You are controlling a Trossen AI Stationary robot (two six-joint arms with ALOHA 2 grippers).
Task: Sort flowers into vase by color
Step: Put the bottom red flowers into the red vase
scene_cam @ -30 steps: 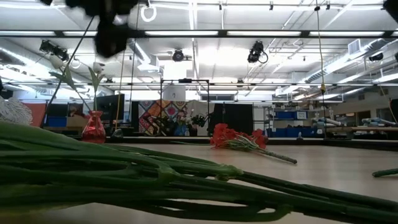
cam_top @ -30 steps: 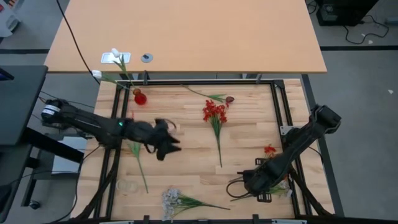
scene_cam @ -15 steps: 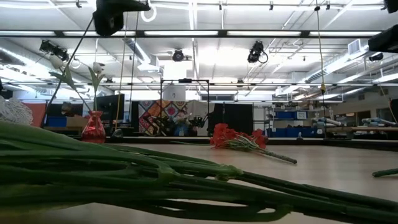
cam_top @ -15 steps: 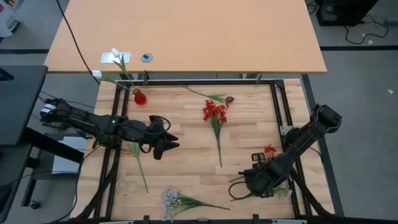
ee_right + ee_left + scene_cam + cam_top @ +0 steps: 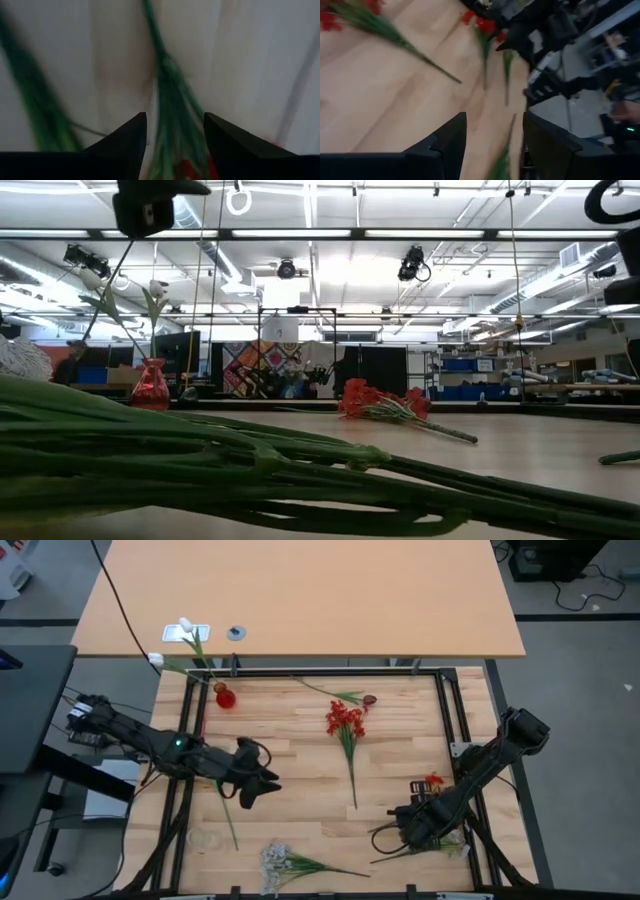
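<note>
1. High view: right gripper (image 5: 405, 830) is hovering fingers spread, holding nothing, over a red-bloomed stem (image 5: 432, 782) at the table's near right corner; it should close on the green stalk, not the leaves.
2. Left gripper (image 5: 262, 783) is standing parted and empty, beside a bare green stem (image 5: 224, 802).
3. Mid-table, a red blossom cluster (image 5: 344, 719) is lying flat (stalk pointing nearward).
4. Farthest, the red vase (image 5: 225, 696) is holding white blooms (image 5: 186, 628).

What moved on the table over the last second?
The left gripper drew back toward its table edge and rose slightly. The right gripper, above a red flower, shifted slightly and spread its fingers. The red vase and the loose flowers stayed put.
</note>
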